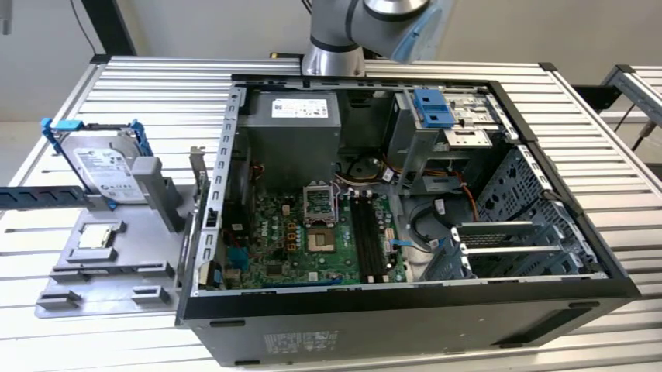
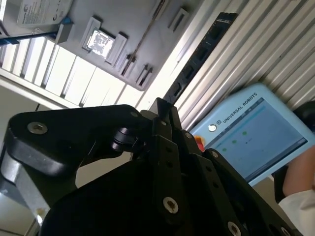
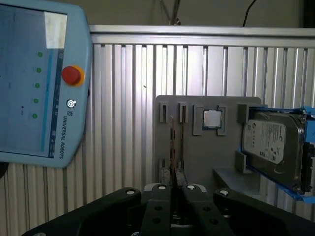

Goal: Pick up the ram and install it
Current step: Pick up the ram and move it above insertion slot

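Observation:
My gripper (image 3: 173, 187) is shut on the ram (image 3: 173, 147), a thin dark stick seen edge-on that rises from between the black fingers (image 3: 158, 204). In the second wrist view the ram (image 2: 197, 56) shows its flat side with a row of black chips, reaching out from the gripper (image 2: 165, 115). In the exterior view the ram (image 1: 42, 195) pokes in level from the exterior view's left edge, beside the grey tray (image 1: 114, 267). The open computer case (image 1: 414, 194) holds the motherboard with its long dark memory slots (image 1: 367, 229).
On the grey tray (image 3: 187, 162) lie a small square processor (image 3: 212, 118) and a silver hard drive in a blue frame (image 3: 275, 142). A light blue control tablet (image 3: 39, 83) lies on the ribbed metal table. A person's white sleeve (image 2: 301, 206) is nearby.

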`<state>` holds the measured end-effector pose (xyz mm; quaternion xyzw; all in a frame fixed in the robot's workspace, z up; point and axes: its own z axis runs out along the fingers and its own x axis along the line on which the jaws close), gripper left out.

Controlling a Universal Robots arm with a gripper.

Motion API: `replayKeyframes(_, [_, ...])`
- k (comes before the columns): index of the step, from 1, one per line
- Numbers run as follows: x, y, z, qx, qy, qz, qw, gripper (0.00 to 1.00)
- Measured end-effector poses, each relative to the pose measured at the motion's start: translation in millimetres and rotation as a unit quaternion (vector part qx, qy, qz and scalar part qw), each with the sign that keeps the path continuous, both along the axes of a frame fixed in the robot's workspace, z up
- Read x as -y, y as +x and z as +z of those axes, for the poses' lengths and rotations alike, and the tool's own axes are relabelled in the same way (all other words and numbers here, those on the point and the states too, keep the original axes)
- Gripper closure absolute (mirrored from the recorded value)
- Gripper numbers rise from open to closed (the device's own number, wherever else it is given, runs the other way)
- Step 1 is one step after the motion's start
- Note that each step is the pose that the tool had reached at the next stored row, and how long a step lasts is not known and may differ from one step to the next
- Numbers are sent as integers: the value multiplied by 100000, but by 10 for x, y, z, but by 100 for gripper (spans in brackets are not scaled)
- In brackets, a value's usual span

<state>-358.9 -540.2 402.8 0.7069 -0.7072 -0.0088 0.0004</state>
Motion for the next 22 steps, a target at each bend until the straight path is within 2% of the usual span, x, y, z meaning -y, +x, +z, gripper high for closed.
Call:
replayKeyframes(4, [-4,114,-1,4,6,3,100000,100])
replayKeyframes(15, [-10,517,-1,3,7,0,100000,100])
replayKeyframes(22, [-13,826,0,3,3,2,100000,100])
